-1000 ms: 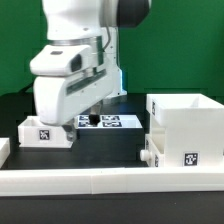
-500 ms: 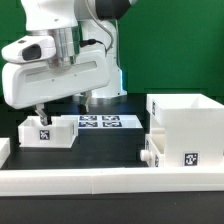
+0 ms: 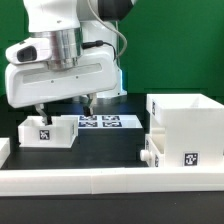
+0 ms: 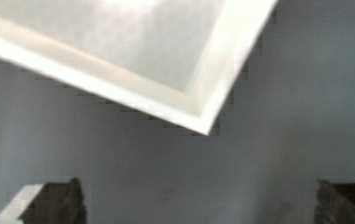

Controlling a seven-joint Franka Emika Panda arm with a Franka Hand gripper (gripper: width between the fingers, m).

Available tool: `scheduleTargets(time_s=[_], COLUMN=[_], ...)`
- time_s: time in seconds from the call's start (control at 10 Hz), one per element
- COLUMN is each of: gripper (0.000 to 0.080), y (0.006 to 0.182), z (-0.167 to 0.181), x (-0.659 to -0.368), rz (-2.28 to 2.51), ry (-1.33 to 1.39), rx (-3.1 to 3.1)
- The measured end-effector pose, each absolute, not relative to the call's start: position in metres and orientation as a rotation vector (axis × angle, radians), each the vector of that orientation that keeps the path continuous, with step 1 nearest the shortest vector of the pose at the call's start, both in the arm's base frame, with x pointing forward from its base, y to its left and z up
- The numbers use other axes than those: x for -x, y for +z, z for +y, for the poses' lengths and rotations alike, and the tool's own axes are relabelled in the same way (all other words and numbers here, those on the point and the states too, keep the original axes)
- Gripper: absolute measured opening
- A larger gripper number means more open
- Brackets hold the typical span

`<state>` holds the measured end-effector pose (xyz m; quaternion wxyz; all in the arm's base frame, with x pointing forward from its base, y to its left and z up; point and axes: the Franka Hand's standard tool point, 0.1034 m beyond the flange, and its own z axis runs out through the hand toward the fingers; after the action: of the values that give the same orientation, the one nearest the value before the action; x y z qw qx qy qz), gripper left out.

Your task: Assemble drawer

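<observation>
A small white drawer part (image 3: 48, 132) with a marker tag lies on the black table at the exterior view's left. A larger open white box part (image 3: 186, 126) stands at the right, with a small white knob (image 3: 147, 157) on its side. My gripper (image 3: 64, 108) hangs above the small part, open and empty, with its fingers wide apart. In the wrist view the two dark fingertips (image 4: 49, 205) stand far apart with nothing between them, and a white corner of a part (image 4: 142, 52) lies below on the dark table.
The marker board (image 3: 103, 122) lies flat behind the small part. A long white ledge (image 3: 110, 182) runs along the front edge. A green wall stands behind the arm's base.
The arm has risen and swung toward the exterior view's left since one second ago. The open fingers now show above the small part. Little has moved in the last half second.
</observation>
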<state>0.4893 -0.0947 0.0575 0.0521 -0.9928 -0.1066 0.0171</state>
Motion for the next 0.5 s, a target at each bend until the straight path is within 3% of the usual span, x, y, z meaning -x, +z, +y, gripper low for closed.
scheduleTargets(time_s=[0.5], gripper=[0.0649], y=[0.051], z=[-0.087], x=[-0.453], rz=[0.26], ry=[0.021], rx=[3.06])
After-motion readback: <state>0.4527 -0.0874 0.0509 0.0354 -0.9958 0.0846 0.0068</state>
